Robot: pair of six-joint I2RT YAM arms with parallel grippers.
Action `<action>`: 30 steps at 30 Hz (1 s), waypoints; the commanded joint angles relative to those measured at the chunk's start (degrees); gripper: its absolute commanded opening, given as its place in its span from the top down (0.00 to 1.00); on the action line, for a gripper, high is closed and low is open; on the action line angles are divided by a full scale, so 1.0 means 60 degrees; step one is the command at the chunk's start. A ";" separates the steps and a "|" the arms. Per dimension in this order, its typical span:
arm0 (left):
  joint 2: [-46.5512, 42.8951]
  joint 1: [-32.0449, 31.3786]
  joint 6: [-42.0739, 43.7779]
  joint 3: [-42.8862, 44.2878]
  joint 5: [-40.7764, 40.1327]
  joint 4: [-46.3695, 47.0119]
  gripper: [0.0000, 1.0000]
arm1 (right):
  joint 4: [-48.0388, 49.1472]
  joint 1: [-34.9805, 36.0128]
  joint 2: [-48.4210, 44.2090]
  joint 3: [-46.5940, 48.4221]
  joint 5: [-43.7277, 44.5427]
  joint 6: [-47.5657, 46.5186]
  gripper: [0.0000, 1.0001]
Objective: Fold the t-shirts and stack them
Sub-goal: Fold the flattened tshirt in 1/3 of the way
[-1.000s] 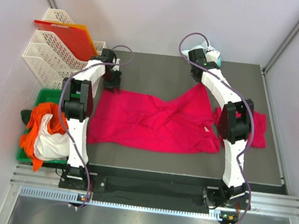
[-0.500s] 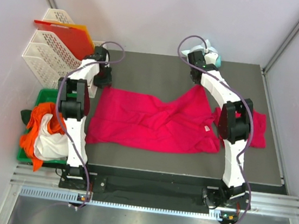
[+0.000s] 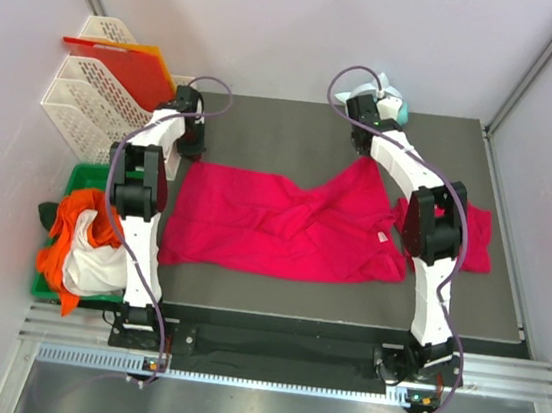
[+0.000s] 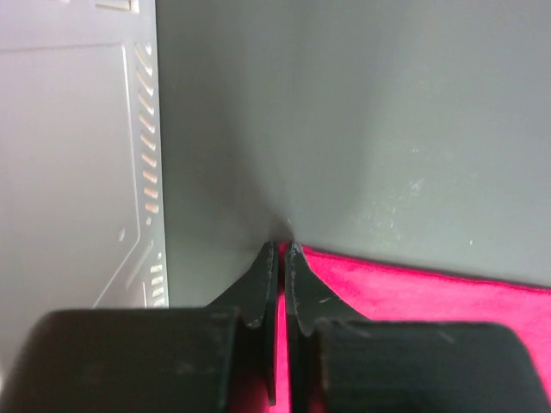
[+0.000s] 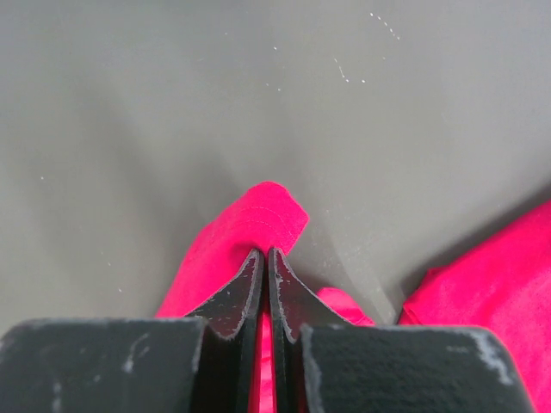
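Crimson-pink t-shirt (image 3: pixel 274 221) lies rumpled and spread wide across the middle of the dark table (image 3: pixel 285 132), its far right part rising in a peak toward 1 o'clock. At 8 o'clock, just off the table's edge, a green bin (image 3: pixel 83 175) holds a heap of orange and white cloth (image 3: pixel 81 233). At 10 o'clock, stacked white lattice trays (image 3: pixel 82 102) carry red-orange sheets (image 3: pixel 122 65) on top (flat and stiff-looking). A small white neck label (image 3: pixel 384 238) shows near the shirt's 3 o'clock edge, too small to read. My left gripper (image 4: pixel 281 249) has its fingers pressed nearly together on the shirt's 10 o'clock corner, with a strip of pink between them. My right gripper (image 5: pixel 264 255) pinches the fold at the peak. A second t-shirt (image 3: pixel 479 237) lies at 3 o'clock, partly hidden by my right arm.
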 commanded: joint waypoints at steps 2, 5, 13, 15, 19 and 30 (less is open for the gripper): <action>-0.0014 0.0112 0.0164 -0.0422 -0.0222 -0.0087 1.00 | 0.0201 -0.0140 -0.0678 -0.0218 0.0141 -0.0089 1.00; -0.0190 0.0112 0.0149 -0.0613 -0.0178 0.0045 1.00 | 0.0230 -0.0198 -0.0736 -0.0262 0.0171 -0.0161 1.00; -0.0220 0.0112 0.0310 0.0294 -0.0076 0.0222 1.00 | 0.0114 -0.0652 -0.0503 0.0644 0.0025 -0.0221 1.00; -0.0132 0.0112 0.0310 0.0704 -0.0076 0.0207 1.00 | -0.0047 -0.0755 -0.0269 0.1274 0.0024 -0.0279 1.00; 0.0219 0.0098 0.0266 0.1480 -0.0120 -0.0012 1.00 | -0.0282 -0.0843 0.0288 0.2241 0.0097 -0.0542 1.00; 0.0761 0.0098 0.0310 0.2331 -0.0164 0.0045 1.00 | 0.0171 -0.0887 0.1050 0.3620 -0.0151 -0.1362 1.00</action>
